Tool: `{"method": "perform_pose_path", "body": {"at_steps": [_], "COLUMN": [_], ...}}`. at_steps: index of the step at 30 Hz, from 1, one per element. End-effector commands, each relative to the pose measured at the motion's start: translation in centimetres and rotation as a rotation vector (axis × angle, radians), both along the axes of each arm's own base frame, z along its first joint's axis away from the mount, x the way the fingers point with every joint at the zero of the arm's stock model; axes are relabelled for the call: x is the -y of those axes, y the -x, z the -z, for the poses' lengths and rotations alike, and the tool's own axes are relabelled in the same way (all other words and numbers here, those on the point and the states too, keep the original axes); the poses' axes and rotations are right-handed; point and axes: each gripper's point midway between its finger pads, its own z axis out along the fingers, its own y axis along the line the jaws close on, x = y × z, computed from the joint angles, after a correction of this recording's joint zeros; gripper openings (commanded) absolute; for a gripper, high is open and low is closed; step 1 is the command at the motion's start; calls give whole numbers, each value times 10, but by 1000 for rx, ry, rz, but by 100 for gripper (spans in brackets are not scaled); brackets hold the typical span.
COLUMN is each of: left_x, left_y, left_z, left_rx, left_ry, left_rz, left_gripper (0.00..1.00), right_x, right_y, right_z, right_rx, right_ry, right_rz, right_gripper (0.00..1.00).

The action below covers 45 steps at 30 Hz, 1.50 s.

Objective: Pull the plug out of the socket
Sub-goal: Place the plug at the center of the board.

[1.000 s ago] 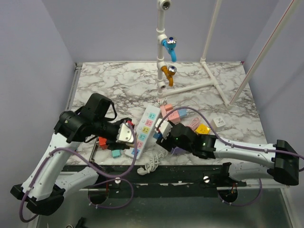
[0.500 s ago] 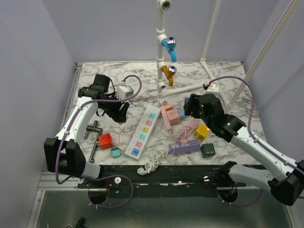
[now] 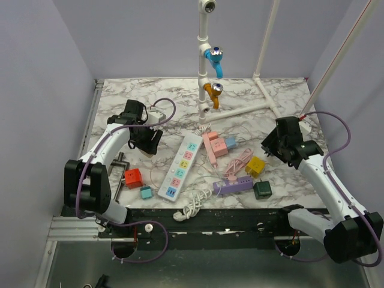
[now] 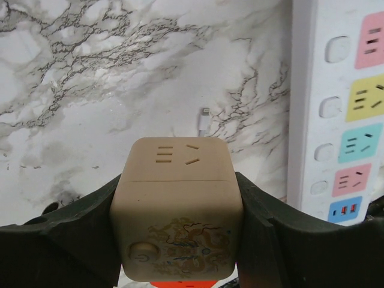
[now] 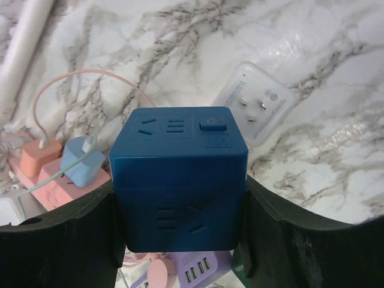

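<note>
**Top view:** the tbl [image 3: 150,102] was white-grey marble, boxed in by plain lavender walls [image 3: 36,72]. A white pipe frame [image 3: 204,36] stood at the far edge w/ 2 taps, a blue tap [image 3: 215,59] above an orange tap [image 3: 213,93]. 2 power strips lay mid-tbl: the white strip [image 3: 182,167] and the purple strip [image 3: 234,185]. There were 4 loose cubes. The red cube [image 3: 133,177] and teal cube [image 3: 146,192] sat front L; the yellow cube [image 3: 255,166] and dark green cube [image 3: 262,189] sat R of centre. 1 pink socket block [image 3: 213,144] sat just R of the white strip's far end. The L gripper [image 3: 147,141] hung L of the white strip and the R gripper [image 3: 275,147] near the R edge. What each held couldn't be told from above.

**L wrist:** the L gripper's fingers [image 4: 84,228] were approx half spread, pressed on both sides of 1 beige cube socket [image 4: 177,210] above bare marble. The white strip ran down the R edge w/ 5 coloured faces showing: pink, yellow, teal, pink, blue.

**R wrist:** the R gripper's fingers [image 5: 60,240] were likewise half spread, clamped on 1 blue cube socket [image 5: 180,180]. On the marble beyond lay 1 white flat adapter [image 5: 255,103]. At far L the pink socket block carried 2 plugs side by side: a salmon plug [image 5: 41,155] w/ a pink cable and a light-blue plug [image 5: 81,163]. Both were seated and well apart from the grippers. The purple strip showed under the cube.
</note>
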Motion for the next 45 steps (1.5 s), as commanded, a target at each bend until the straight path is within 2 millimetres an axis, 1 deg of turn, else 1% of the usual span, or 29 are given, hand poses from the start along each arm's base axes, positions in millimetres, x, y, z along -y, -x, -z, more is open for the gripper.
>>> {"method": "perform_pose_path", "body": {"at_steps": [1, 3, 6, 9, 10, 11, 14, 17, 19, 21, 23, 25, 26, 28, 30, 34, 36, 39, 40, 41, 43, 45], "left_x": [-13, -15, -16, -18, -17, -17, -13, -7, -5, -5, -5, -3, -2, 0, 3, 11, 15, 22, 24, 27, 32, 37], "left_y": [-4, -2, 1, 2, 3, 4, 8, 10, 11, 12, 13, 13, 13, 12, 11, 10, 11, 16, 18, 21, 30, 38], "left_z": [21, 29, 39, 46, 48, 50, 54, 53, 50, 48, 46, 41, 37, 28, 17, -14, -33, -62, -69, -75, -83, -86], "left_rx": [-38, -55, -75, -76, -78, -81, -82, -65, -57, -52, -44, -26, -14, 5, 24, 78, 126, 217, 245, 272, 307, 341], "left_ry": [-66, -77, -85, -93, -95, -100, -105, -98, -88, -85, -80, -72, -66, -47, -29, 18, 44, 83, 90, 94, 103, 109], "left_rz": [-94, -104, -116, -123, -120, -115, -97, -76, -66, -58, -50, -42, -41, -36, -32, -13, 4, 54, 74, 100, 153, 205], "left_gripper": [8, 8, 9, 12, 16, 22, 40, 49, 55, 65, 72, 88, 98, 99, 98, 98, 98, 99, 99, 99, 99, 99], "right_x": [6, 16, 27, 32, 33, 34, 34, 31, 32, 35, 38, 40, 41, 40, 37, 32, 32, 33, 32, 32, 31, 29], "right_y": [17, 26, 38, 50, 54, 57, 66, 72, 77, 79, 79, 80, 80, 80, 80, 80, 80, 74, 73, 71, 66, 59], "right_z": [17, 21, 21, 20, 22, 23, 37, 55, 63, 66, 66, 65, 66, 70, 78, 94, 96, 92, 91, 88, 81, 69], "right_rx": [-101, -129, -155, -156, -158, -160, -200, -248, -269, -270, -262, -256, -255, -256, -272, -304, -307, -283, -278, -268, -252, -228], "right_ry": [-53, -28, -1, 2, 0, -2, -14, -33, -37, -30, -18, -18, -20, -28, -44, -62, -59, -57, -57, -56, -56, -57], "right_rz": [89, 144, 205, 235, 240, 246, 263, 269, 289, 305, 317, 332, 339, 345, 348, 351, 351, 340, 334, 327, 306, 280], "right_gripper": [1, 1, 1, 1, 1, 1, 1, 1, 1, 1, 1, 1, 1, 5, 7, 18, 27, 51, 61, 68, 78, 83]}}
